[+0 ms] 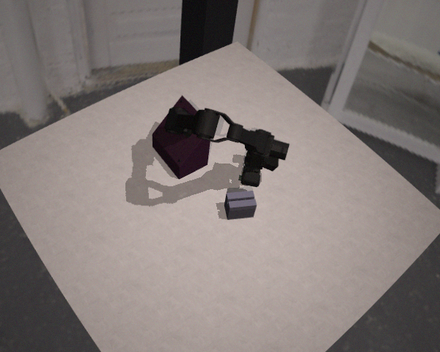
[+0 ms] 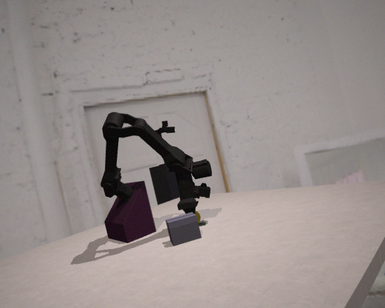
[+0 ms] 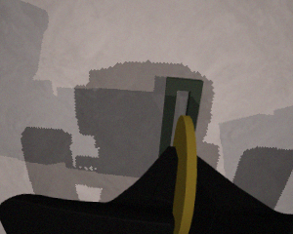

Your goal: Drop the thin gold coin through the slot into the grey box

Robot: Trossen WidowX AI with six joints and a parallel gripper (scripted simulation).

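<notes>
The gold coin (image 2: 197, 217) (image 3: 186, 175) stands on edge between the fingertips of my gripper (image 2: 190, 211) (image 3: 177, 154). The gripper points down and is shut on the coin's flat faces. The dark-green holder (image 2: 203, 223) (image 3: 169, 107) lies right below the coin; whether the coin's lower edge is still inside its groove is hidden. The closed grey box (image 1: 240, 210) (image 2: 185, 231) stands close beside the holder, with its narrow slot (image 1: 240, 199) facing up. In the top view the gripper body hides the coin and nearly all of the holder.
A dark purple angular block (image 1: 190, 159) (image 2: 139, 215) stands at the arm's base on the pale table (image 1: 213, 284) (image 2: 252, 258). A dark upright panel (image 2: 162, 185) shows behind the arm in the exterior view. The arm's shadow falls across the table.
</notes>
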